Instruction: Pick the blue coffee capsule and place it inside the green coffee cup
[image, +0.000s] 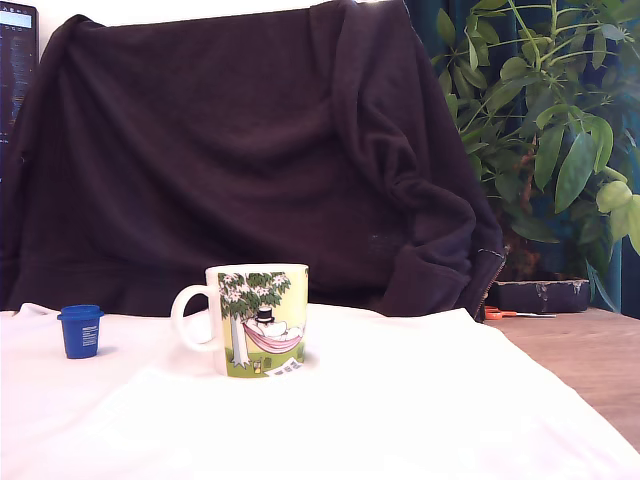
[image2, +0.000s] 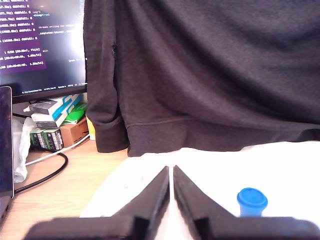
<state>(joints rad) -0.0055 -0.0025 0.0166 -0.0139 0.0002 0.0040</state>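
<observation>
The blue coffee capsule (image: 81, 331) stands upright on the white cloth at the exterior view's left, white label facing the camera. The green coffee cup (image: 256, 319) stands near the cloth's middle, white handle pointing toward the capsule, its hammock print facing the camera. The arm does not show in the exterior view. In the wrist view my gripper (image2: 171, 169) points over the cloth with its two black fingers (image2: 155, 196) nearly touching, nothing between them. The capsule (image2: 251, 201) sits on the cloth beside the fingers, apart from them. The cup is out of the wrist view.
A dark garment (image: 250, 150) hangs behind the cloth. A potted plant (image: 550, 140) and scissors (image: 505, 314) are at the exterior view's right on the wooden table (image: 590, 360). The wrist view shows a monitor (image2: 42, 45), boxes (image2: 57, 122) and a cable (image2: 47, 172).
</observation>
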